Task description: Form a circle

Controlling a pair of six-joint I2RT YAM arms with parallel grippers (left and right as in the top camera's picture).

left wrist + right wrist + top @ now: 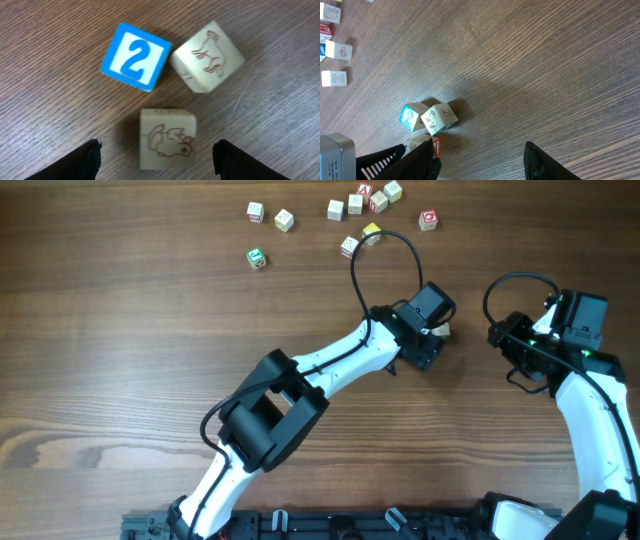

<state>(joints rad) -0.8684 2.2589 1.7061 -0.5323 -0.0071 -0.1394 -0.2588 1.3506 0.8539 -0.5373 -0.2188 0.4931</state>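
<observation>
My left claw wide, straddling pale wooden bird-engraved cube, not touching it. Blue-faced wooden cube and pale animal-engraved cube just ahead: tight cluster, likely circle's first arc.

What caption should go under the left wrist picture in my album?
Open left gripper straddles the near pale block; a blue 2 block and a far pale block sit just beyond.

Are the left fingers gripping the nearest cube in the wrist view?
No, both left fingers stand clear of the nearest cube, with bare table showing on each side.
</observation>
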